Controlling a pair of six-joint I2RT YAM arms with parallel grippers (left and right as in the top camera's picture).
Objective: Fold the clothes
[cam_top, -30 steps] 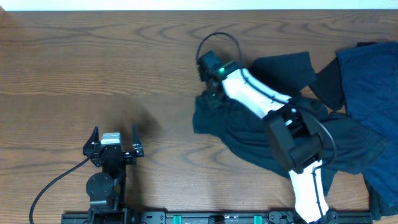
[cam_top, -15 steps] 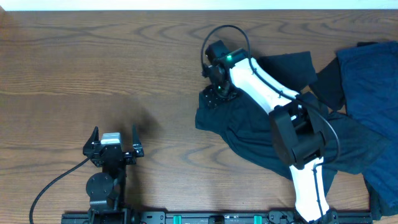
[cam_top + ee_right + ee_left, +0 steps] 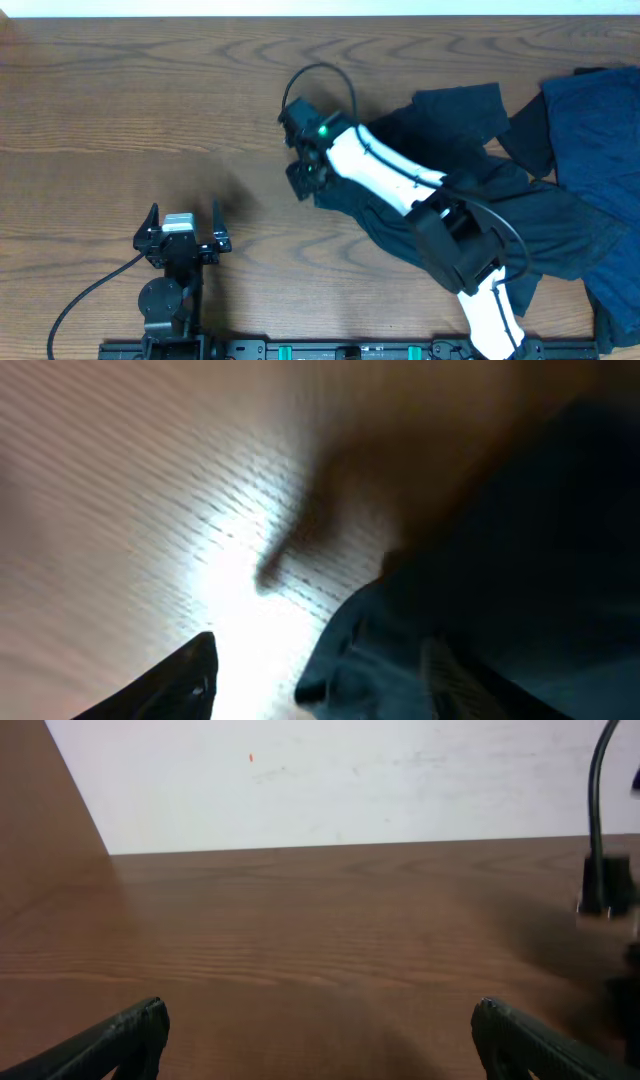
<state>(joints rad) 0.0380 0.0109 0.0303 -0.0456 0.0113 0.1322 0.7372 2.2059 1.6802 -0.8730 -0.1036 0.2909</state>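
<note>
The clothes lie at the right of the table. One is a very dark T-shirt (image 3: 400, 215), crumpled, with its left edge near the middle. My right gripper (image 3: 303, 178) hovers at that left edge, partly over bare wood. In the right wrist view its jaws (image 3: 315, 660) stand apart: one finger (image 3: 185, 680) is over bright table, and the other finger is over the shirt's cloth. A gap of table shows between the first finger and the cloth. My left gripper (image 3: 183, 215) rests open near the front left, nothing between its fingers (image 3: 320, 1015).
A second, bluer garment (image 3: 600, 130) lies at the far right edge, partly under the dark shirt. My right arm (image 3: 400, 185) stretches across the shirt. A black cable (image 3: 320, 75) loops above the right gripper. A white wall (image 3: 350, 780) borders the table's far edge.
My right gripper has swung left and slightly toward the front, from over the shirt's upper-left part to its left edge. The left arm has not moved.
</note>
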